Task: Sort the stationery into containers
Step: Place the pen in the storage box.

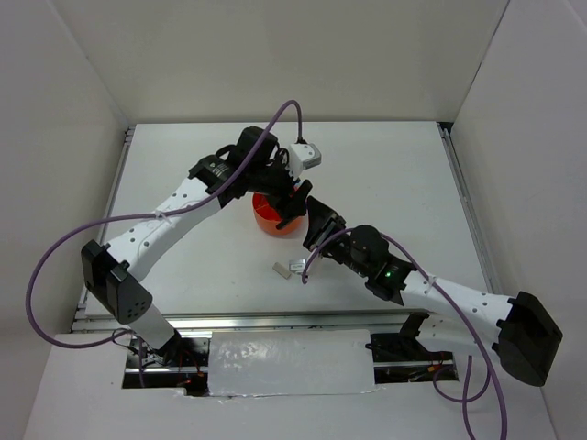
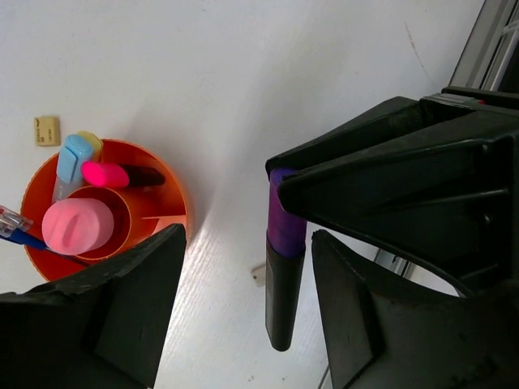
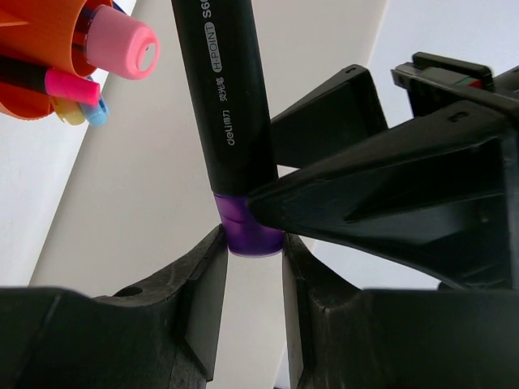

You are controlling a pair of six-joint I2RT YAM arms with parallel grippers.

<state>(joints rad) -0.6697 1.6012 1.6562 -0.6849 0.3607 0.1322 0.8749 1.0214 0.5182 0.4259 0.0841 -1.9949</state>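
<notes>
The purple-black marker [image 3: 231, 121] is off the table, just beside the orange organizer [image 2: 180, 212] and not inside any of its compartments. My right gripper [image 3: 253, 241] is clamped on the marker's purple cap end, both fingers pressed against it, and the black body sticks out past them with the organizer off to one side of it. My left gripper [image 2: 247, 243] is spread wide around the same marker: the black barrel hangs between my two left fingers with a gap showing on each side in the left wrist view, so I have no hold on it there. In the right wrist view one left finger comes up close against the barrel just above the cap, and I cannot tell if it touches. In the organizer, the pink cylinder [image 2: 77, 227] stands in the central cup; the light blue marker [image 2: 75, 162], a yellow one [image 2: 93, 139] and the pink-black marker [image 2: 113, 174] sit in the outer ring, and the thin blue pen [image 2: 20, 235] pokes out at the rim. A small pale block [image 2: 47, 130] lies on the white table [image 2: 243, 81] near the organizer
</notes>
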